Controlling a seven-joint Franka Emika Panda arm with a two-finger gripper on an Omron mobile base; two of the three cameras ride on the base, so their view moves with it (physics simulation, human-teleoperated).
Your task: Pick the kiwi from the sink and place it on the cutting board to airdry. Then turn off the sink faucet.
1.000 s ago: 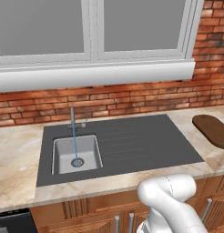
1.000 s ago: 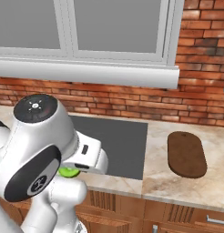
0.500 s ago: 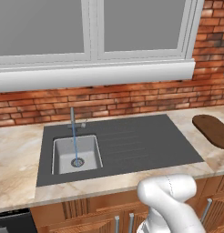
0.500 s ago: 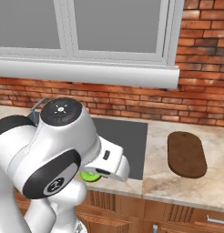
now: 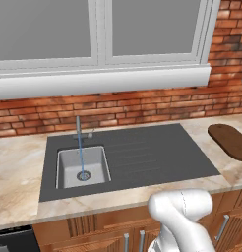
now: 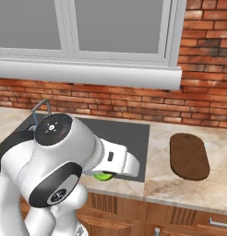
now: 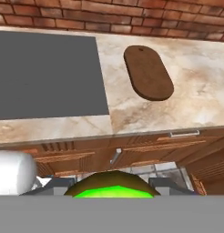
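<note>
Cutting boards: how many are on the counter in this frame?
1. The cutting board lies flat on the marble counter to the right of the sink surround, below the brick wall. The arm blocks part of the counter, so more could be hidden.

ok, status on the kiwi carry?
Gripper shut on the kiwi, over the counter's front edge. Cutting board bare, nothing in the way. Sink faucet running.
</note>
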